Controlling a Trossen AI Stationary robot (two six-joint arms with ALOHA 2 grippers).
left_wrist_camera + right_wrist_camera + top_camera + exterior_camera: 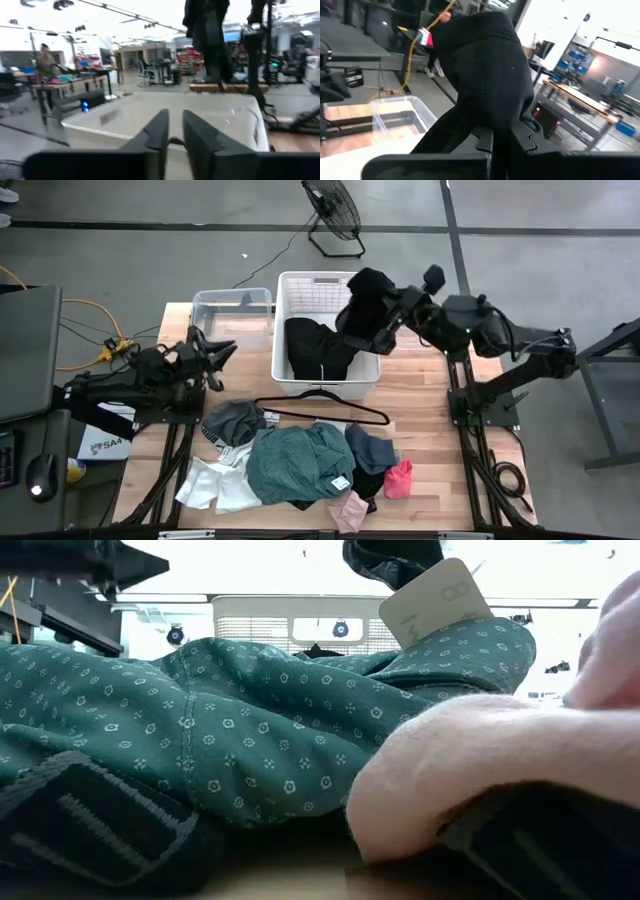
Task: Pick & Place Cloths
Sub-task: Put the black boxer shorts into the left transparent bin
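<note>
The right gripper (372, 310) is clamped on a black garment (362, 305) hanging limp over the white basket (300, 282), soft, light and best pinched at a fold, while the left gripper (222, 350), fingers slightly apart, holds nothing.

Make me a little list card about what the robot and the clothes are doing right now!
right gripper: shut on the black garment, holding it above the white basket
left gripper: empty, near the clear bin
in basket: another black garment lies inside
hanger: lies on the table just in front of the basket
pile on table: teal-green shirt, grey piece, white piece, navy piece, pink pieces
</note>
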